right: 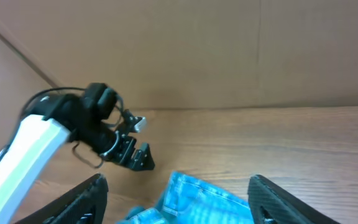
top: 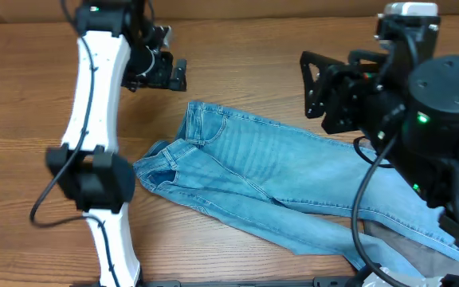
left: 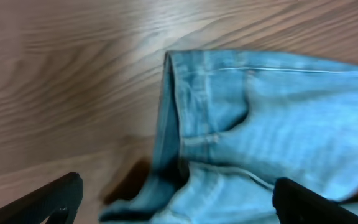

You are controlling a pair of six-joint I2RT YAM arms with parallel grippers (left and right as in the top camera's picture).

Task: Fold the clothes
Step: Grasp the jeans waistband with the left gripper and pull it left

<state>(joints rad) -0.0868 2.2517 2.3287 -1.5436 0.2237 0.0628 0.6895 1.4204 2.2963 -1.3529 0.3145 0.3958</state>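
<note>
The light-blue jeans (top: 293,175) lie spread across the middle of the table, waistband at the left, legs running to the lower right under the right arm. My left gripper (top: 175,74) is open and empty, above and left of the waistband corner. In the left wrist view the waistband (left: 185,112) and a pocket seam fill the frame between the open fingers (left: 176,202). My right gripper (top: 315,84) is open and empty, raised above the jeans' upper edge. The right wrist view shows the waistband (right: 197,199) between its fingers (right: 179,199).
The wooden table (top: 237,64) surrounds the jeans. A cardboard wall (right: 229,50) stands at the far edge. The left arm's white link (top: 94,104) reaches over the left side. A grey cloth patch (top: 421,251) lies at the lower right.
</note>
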